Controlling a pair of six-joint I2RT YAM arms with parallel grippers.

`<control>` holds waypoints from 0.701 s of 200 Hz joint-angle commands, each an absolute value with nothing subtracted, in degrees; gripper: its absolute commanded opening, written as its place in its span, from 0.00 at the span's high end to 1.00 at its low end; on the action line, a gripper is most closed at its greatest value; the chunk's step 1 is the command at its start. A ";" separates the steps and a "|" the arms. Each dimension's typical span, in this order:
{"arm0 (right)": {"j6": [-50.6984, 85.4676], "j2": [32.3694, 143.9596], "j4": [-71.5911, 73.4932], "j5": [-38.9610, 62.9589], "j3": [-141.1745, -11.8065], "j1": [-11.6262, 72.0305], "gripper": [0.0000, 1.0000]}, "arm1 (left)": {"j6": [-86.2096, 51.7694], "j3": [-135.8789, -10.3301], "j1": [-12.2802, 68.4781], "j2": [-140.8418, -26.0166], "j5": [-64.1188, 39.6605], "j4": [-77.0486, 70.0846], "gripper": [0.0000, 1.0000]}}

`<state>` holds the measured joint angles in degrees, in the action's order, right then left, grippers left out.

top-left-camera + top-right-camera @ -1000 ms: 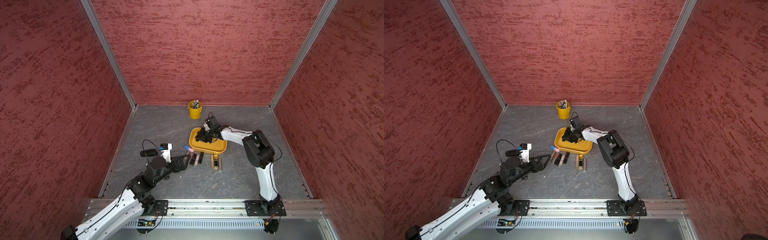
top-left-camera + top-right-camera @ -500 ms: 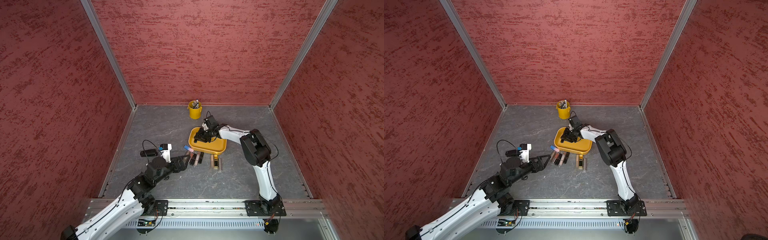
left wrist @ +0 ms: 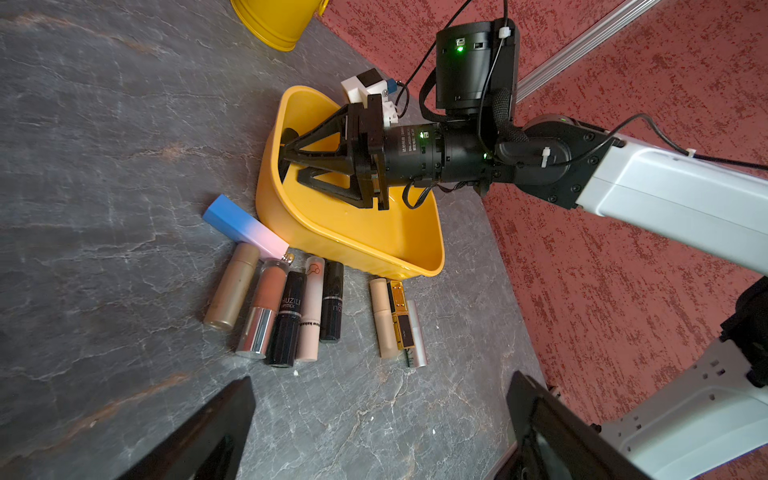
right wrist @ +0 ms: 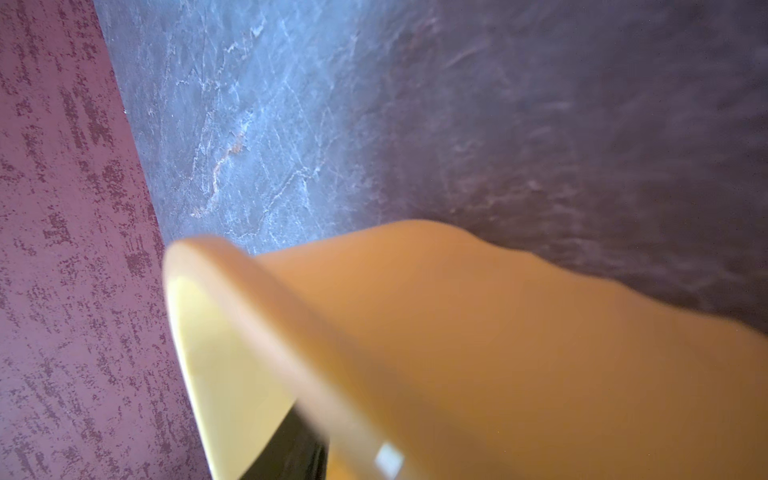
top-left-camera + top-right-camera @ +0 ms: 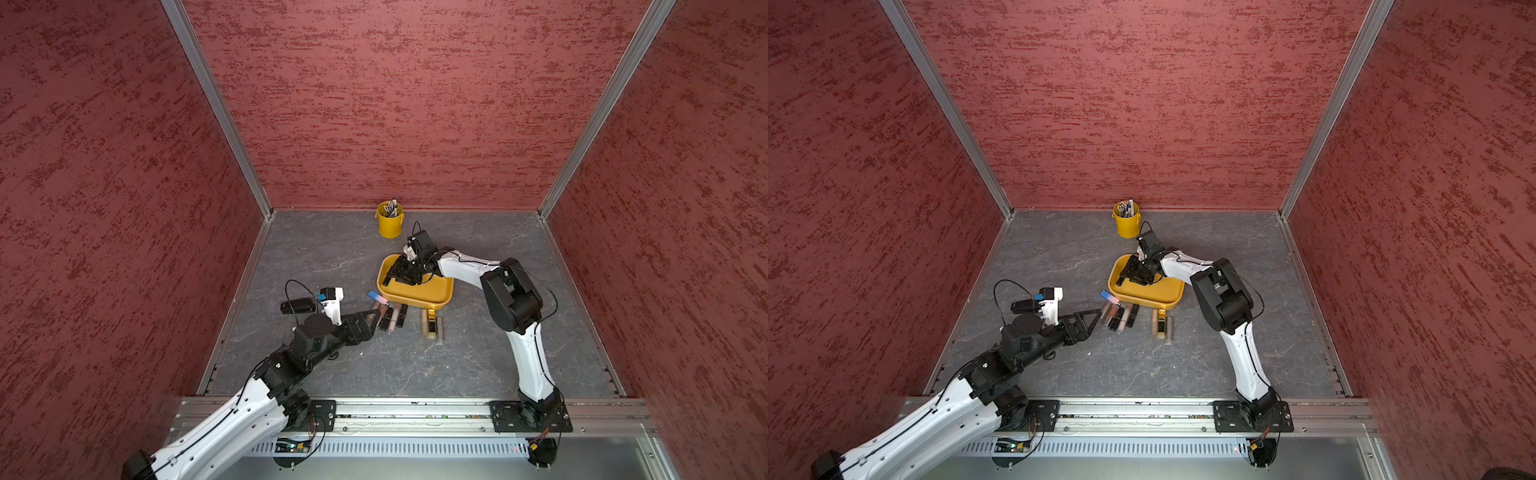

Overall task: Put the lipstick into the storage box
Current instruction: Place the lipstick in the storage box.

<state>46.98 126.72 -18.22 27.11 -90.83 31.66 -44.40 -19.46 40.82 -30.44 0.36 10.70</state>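
Observation:
The yellow-orange storage box [image 5: 417,297] [image 5: 1147,300] [image 3: 353,245] lies mid-floor. My right gripper [image 5: 392,276] [image 5: 1128,274] [image 3: 291,164] reaches down into its far left corner, jaws a little apart. A dark rounded lipstick end [image 3: 289,135] shows by the tips inside the box; whether it touches them I cannot tell. The lower part of the right wrist view is filled by the blurred box rim [image 4: 457,332] and side. Several lipsticks [image 5: 390,318] [image 5: 1121,318] [image 3: 286,316] lie in a row before the box. My left gripper [image 5: 368,320] [image 5: 1096,318] [image 3: 382,415] hovers open just short of them, holding nothing.
A second group of three lipsticks [image 5: 432,324] [image 5: 1160,326] [image 3: 399,320] lies to the right of the row. A blue-pink case [image 3: 245,226] leans against the box. A yellow bucket of pens [image 5: 390,224] [image 5: 1127,224] stands at the back wall. Red walls close three sides.
The right gripper has barely moved and its jaws have opened wider. The left arm has not moved.

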 commanded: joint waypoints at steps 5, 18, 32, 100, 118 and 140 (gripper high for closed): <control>44.25 120.74 -20.50 25.80 -91.06 31.64 0.53 | -44.39 -18.55 40.53 -31.05 0.79 9.21 0.00; 43.59 118.42 -20.70 25.32 -90.07 31.62 0.51 | -44.17 -18.68 40.54 -31.99 0.34 7.73 0.00; 42.91 115.88 -21.05 25.12 -88.68 31.64 0.48 | -43.73 -18.82 40.52 -33.27 -0.61 5.84 0.00; 35.85 99.88 -27.65 21.08 -79.64 31.64 0.44 | -43.67 -19.25 40.72 -38.81 -3.75 0.29 0.00; 33.59 94.23 -31.12 17.87 -75.63 31.62 0.43 | -43.37 -19.51 40.95 -40.74 -4.51 -1.31 0.00; 31.39 87.00 -35.67 13.97 -69.84 31.64 0.42 | -43.00 -20.53 41.50 -44.33 -5.63 -2.62 0.00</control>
